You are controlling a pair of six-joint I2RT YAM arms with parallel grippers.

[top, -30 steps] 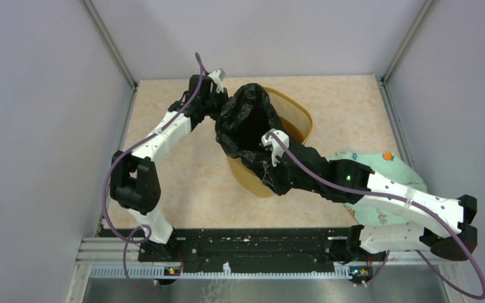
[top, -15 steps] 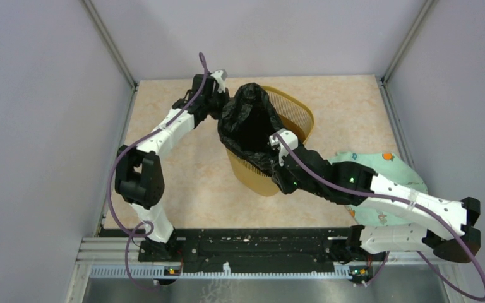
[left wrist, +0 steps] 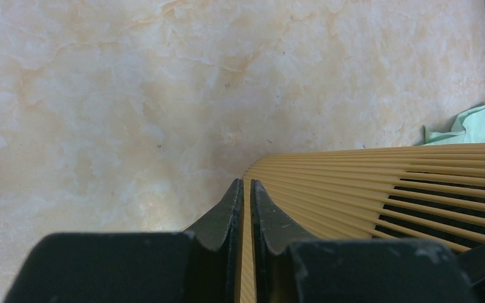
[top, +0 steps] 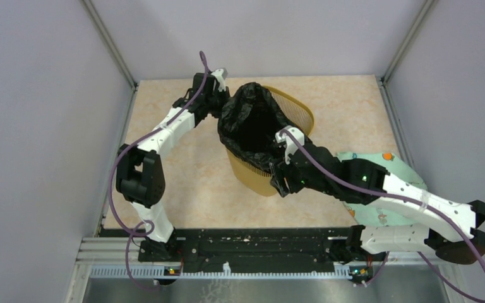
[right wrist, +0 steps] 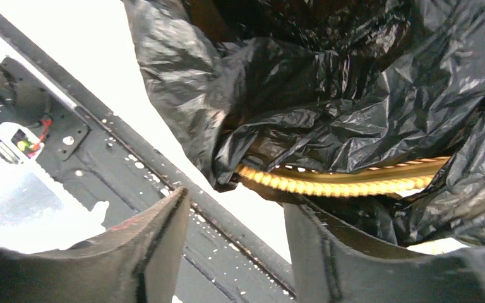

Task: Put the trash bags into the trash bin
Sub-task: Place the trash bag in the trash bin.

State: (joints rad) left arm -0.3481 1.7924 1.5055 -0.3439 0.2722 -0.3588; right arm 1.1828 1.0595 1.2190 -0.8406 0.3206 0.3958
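The mustard-yellow trash bin [top: 298,117] stands tilted at the table's middle. The black trash bag [top: 252,126] is draped over and into its mouth. My left gripper [top: 220,104] is at the bin's far-left rim. In the left wrist view the left gripper [left wrist: 245,187] is shut with the slotted yellow bin wall [left wrist: 385,183] behind its fingers. My right gripper [top: 278,183] is at the bin's near side. In the right wrist view the right gripper [right wrist: 237,203] is open and empty, just below the bag [right wrist: 353,95] and the bin rim [right wrist: 341,184].
A pale green patterned cloth [top: 369,159] lies at the right under my right arm, and its corner shows in the left wrist view [left wrist: 473,123]. The black base rail [top: 252,243] runs along the near edge. Grey walls close in the table on three sides.
My right arm has shifted slightly right, and its gripper has opened. The left arm has hardly moved. The bag's mouth has spread a little wider.
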